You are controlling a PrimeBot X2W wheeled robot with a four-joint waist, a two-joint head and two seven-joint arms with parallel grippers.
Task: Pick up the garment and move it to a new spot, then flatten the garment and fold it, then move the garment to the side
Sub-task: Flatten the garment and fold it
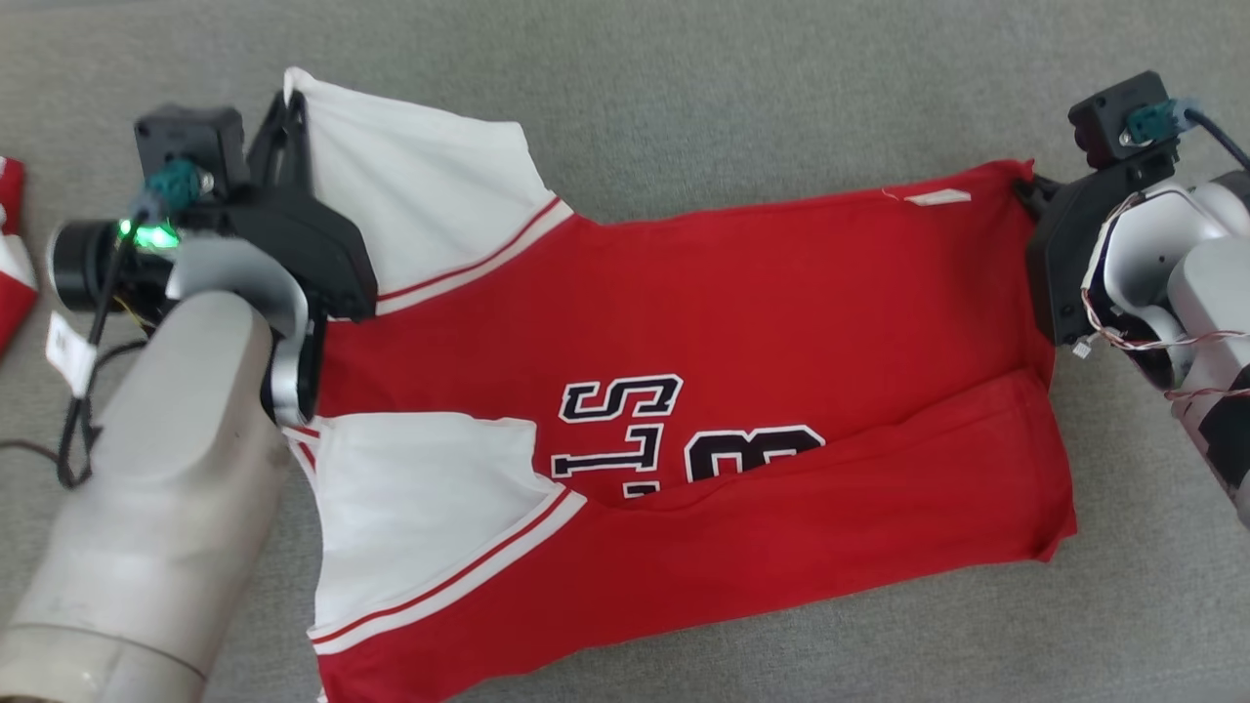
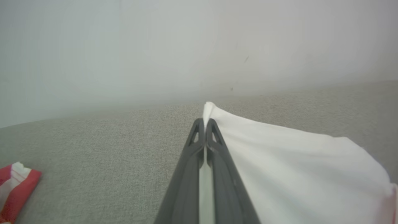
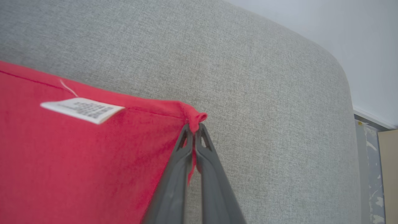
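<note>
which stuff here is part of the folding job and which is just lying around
In the job:
jersey
left gripper, shut on its sleeve
right gripper, shut on its hem corner

Lying about:
red-and-white cloth, off to the left

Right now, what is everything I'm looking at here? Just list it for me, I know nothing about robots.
shirt: one, red with white sleeves and black-and-white lettering, spread on the surface, lower part folded over the lettering.
label: one, white, on the shirt's far edge near the right fingers.
other cloth: one, red and white, at the surface's left edge, apart from the shirt.
surface: one, grey woven fabric, under the shirt.
wall: one, pale, behind the surface.
left fingers: two, dark, shut on a white sleeve corner.
right fingers: two, dark, shut on a red shirt corner.
left arm: one, pale, lower left.
right arm: one, pale, right edge.
</note>
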